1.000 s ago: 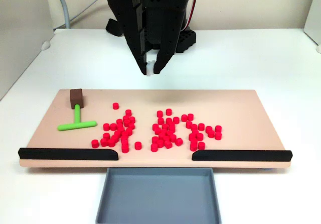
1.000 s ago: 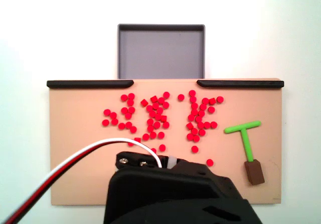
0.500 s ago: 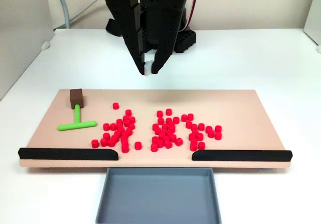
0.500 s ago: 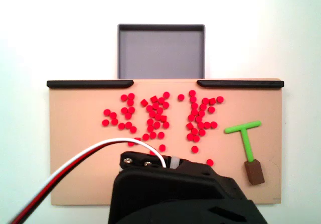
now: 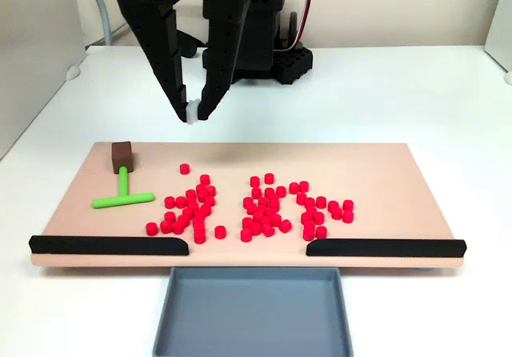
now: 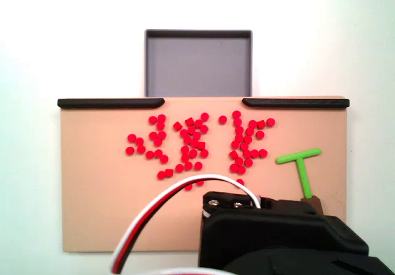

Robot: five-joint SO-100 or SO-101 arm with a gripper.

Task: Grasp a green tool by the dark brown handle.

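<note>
Green tool (image 5: 122,194) lies flat on the tan board (image 5: 384,165) at the nine o'clock end in a fixed view, crossbar toward six o'clock, thin stem running up to the dark brown handle (image 5: 121,156) at its twelve o'clock tip. Handle sits close to the board's far edge, untouched, nothing around it. Over at about one o'clock from the handle hangs the gripper (image 5: 193,114), black, pointing down, above the white table (image 5: 400,93) just beyond the board's far edge. Its jaws are shut, closed together at the tips, holding nothing. Well apart from the handle.

Red cylinders (image 5: 256,206) scatter across the board's middle, at three o'clock of the tool. Two black bars (image 5: 108,245) line the near edge, with the grey tray (image 5: 252,281) below the gap between them.

Switch to the fixed view from above: the green tool (image 6: 300,165) shows at three o'clock, its stem running down to the arm's black body (image 6: 278,235). Only a sliver of the dark brown handle (image 6: 311,198) peeks out at the arm's top edge. White and red cables (image 6: 160,207) curl off toward seven o'clock.
</note>
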